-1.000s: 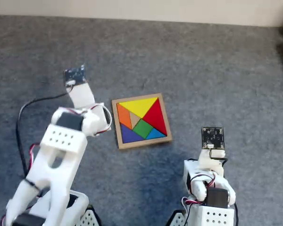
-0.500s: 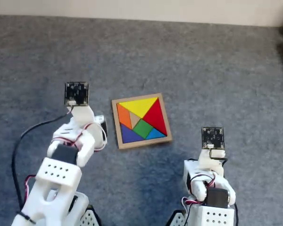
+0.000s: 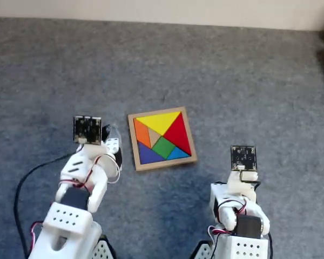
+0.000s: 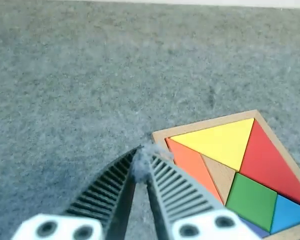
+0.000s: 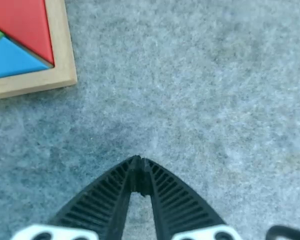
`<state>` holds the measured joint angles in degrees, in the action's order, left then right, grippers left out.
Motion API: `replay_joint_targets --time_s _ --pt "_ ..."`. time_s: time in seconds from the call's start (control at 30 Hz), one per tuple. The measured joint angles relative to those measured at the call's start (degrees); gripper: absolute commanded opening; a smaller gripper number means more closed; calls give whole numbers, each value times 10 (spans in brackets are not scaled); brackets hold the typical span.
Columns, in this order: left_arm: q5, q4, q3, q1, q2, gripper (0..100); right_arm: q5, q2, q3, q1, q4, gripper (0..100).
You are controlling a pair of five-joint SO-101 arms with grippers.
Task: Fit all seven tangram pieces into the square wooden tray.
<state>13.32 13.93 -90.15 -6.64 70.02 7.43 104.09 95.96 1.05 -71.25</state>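
- You have the pieces [image 3: 162, 145] lying inside the tray [image 3: 164, 164], mid-table between both arms.
- Your left gripper [image 4: 140, 156] sits just beside its left edge.
- Your right gripper [image 5: 139, 175] sits apart, off its near right corner.

A tabletop [image 3: 243, 75] covered in grey, felt-like fabric spreads across the whole high view. Just left of the frame's centre, a square wooden tray [image 3: 164, 164] lies flat on the fabric, turned slightly off square, and is filled edge to edge with flat coloured pieces [image 3: 161, 123]. A pale strip [image 3: 151, 9] borders the fabric along the top edge.
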Motion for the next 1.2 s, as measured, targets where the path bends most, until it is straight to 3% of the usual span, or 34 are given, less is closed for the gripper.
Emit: replay_joint_targets --time_s 0.4,1.03,1.2 --pt "0 -16 -62 1 95 5 0 0 0 0 0 5" --pt "0 255 -62 11 101 5 0 0 0 0 0 5" --pt "0 288 -62 11 101 5 0 0 0 0 0 5"
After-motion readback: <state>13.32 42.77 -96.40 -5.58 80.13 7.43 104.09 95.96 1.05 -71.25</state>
